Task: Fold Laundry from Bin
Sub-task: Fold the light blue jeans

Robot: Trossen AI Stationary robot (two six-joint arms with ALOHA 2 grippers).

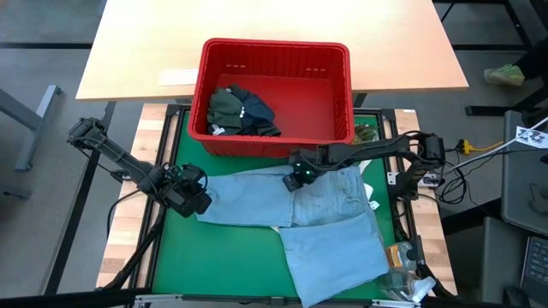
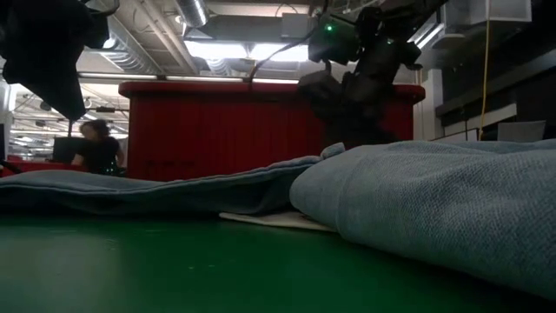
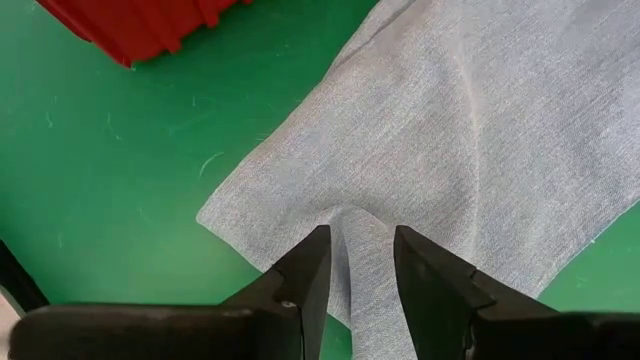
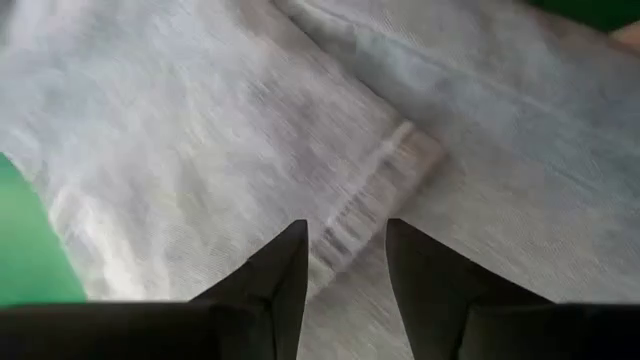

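Here the counter (image 1: pixel 171 257) with its green mat carries the light blue jeans (image 1: pixel 334 231), spread flat between the two end effectors, likely so they can be folded. The red bin (image 1: pixel 274 60) sits just beyond both, with dark garments (image 1: pixel 241 111) left inside it. The left end effector (image 3: pixel 357 262) pinches a raised pleat at the jeans' left edge, fingers part closed on it. The right end effector (image 4: pixel 345 262) straddles a seam near the jeans' far edge; whether it grips I cannot tell
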